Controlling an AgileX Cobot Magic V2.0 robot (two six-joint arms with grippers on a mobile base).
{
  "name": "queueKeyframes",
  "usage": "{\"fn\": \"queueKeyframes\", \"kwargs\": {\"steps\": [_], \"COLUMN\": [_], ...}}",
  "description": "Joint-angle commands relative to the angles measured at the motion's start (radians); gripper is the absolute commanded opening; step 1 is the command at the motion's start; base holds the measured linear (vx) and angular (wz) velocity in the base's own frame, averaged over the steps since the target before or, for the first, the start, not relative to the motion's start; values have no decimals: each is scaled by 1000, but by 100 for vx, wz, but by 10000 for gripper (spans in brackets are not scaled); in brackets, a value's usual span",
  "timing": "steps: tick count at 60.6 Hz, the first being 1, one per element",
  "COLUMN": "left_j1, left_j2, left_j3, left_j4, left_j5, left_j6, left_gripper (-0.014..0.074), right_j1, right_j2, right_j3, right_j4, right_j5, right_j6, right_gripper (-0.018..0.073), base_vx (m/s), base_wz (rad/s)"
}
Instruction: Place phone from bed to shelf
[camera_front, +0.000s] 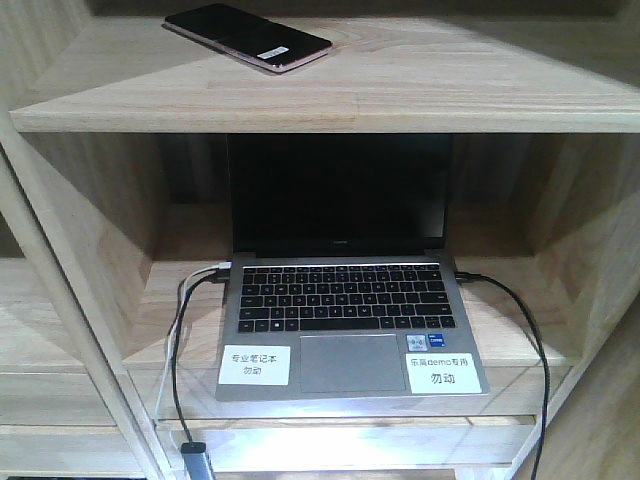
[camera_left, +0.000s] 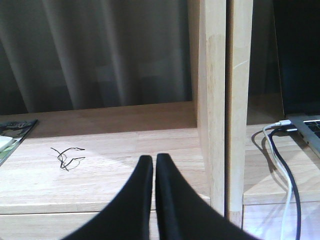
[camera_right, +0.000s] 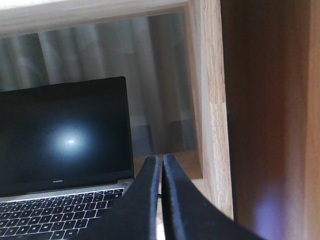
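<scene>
Phone (camera_front: 247, 37), flat glossy black slab w/ pinkish-gold rim & white sticker, lies free on top board of pale-wood shelf (camera_front: 420, 95), upper left of front view. Silver laptop (camera_front: 345, 300) w/ black screen sits open one board below. Left gripper (camera_left: 154, 162) & right gripper (camera_right: 162, 162): both pinched closed, empty. Judgement: placing looks done; next = pull arms clear w/o nudging phone.

Behind the open-backed compartments I see a grey curtain (camera_left: 100, 50) hanging in soft vertical folds — dim, with little light on it. At 6 o'clock in my front view a silver laptop (camera_front: 345, 310) sits open, its screen dark, with white labels on the palm rest and cables (camera_front: 185, 340) trailing from both sides. At 9 o'clock in the left wrist view a thin black wire scrap (camera_left: 66, 156) lies near a magazine corner (camera_left: 12, 132).
</scene>
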Motion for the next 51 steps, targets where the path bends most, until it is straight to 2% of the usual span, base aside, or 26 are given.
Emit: {"fn": "queueKeyframes", "kwargs": {"steps": [1,51], "left_j1": [0,0], "left_j2": [-12,-12], "left_j3": [-23,-23], "left_j4": [-9,-9], "left_j5": [-72,-72], "left_j6": [-6,-6], "left_gripper": [1,1], "right_j1": [-5,-5], "right_j2": [-12,-12], "right_j3": [4,4], "right_j4": [-17,-17], "right_j5": [-78,-79], "right_j6": [-5,-5], "right_gripper": [-8,-8], "base_vx": [0,0], "base_wz": [0,0]}}
